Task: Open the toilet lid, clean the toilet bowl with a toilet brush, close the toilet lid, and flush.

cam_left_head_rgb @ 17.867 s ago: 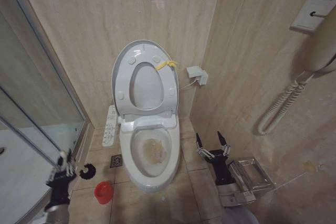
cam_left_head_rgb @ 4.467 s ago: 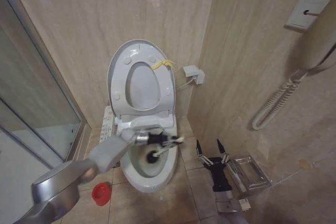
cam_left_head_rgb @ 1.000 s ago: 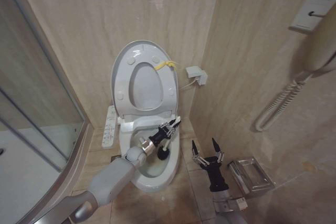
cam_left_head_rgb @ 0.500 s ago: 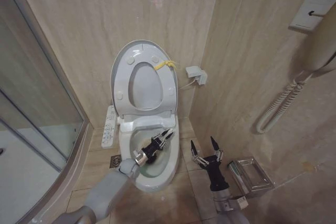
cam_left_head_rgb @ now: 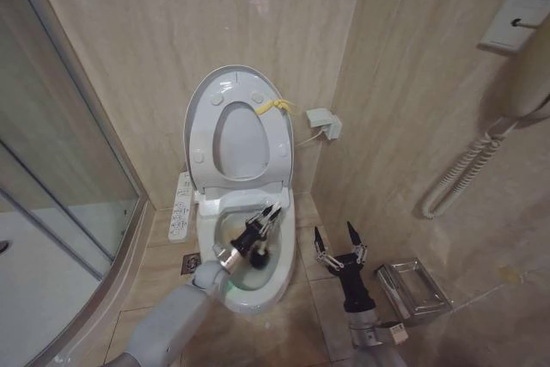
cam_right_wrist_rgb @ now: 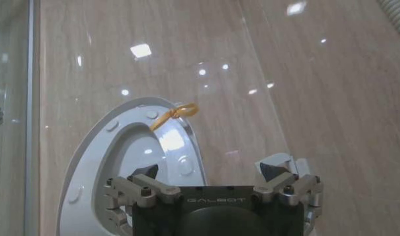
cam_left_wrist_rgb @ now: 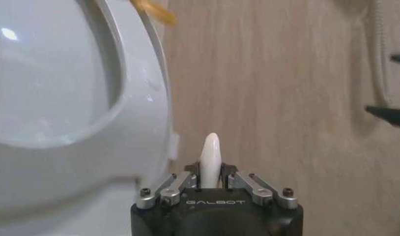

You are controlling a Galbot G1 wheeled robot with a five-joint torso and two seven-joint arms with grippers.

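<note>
The toilet lid (cam_left_head_rgb: 199,118) stands raised against the wall with the ring seat folded up against it. A yellow tag (cam_left_head_rgb: 273,107) hangs at its top edge. Over the white toilet bowl (cam_left_head_rgb: 286,271) my left gripper (cam_left_head_rgb: 263,224) is shut on the whitish handle of the toilet brush (cam_left_head_rgb: 258,253), whose dark head sits inside the bowl. In the left wrist view the left gripper (cam_left_wrist_rgb: 211,172) clamps the brush handle (cam_left_wrist_rgb: 211,150) beside the lid (cam_left_wrist_rgb: 56,98). My right gripper (cam_left_head_rgb: 334,241) hangs open on the bowl's right side, above the floor. In the right wrist view the right gripper (cam_right_wrist_rgb: 210,172) faces the lid (cam_right_wrist_rgb: 95,162).
A glass shower door (cam_left_head_rgb: 69,212) closes off the left side. A white button panel (cam_left_head_rgb: 181,204) sits on the bowl's left, with a floor drain (cam_left_head_rgb: 189,264) below it. On the right wall are a small white box (cam_left_head_rgb: 322,119), a coiled cord (cam_left_head_rgb: 468,169) and a metal holder (cam_left_head_rgb: 412,285).
My left gripper has carried the brush from beside the shower over and down into the bowl. The right arm has stayed where it was.
</note>
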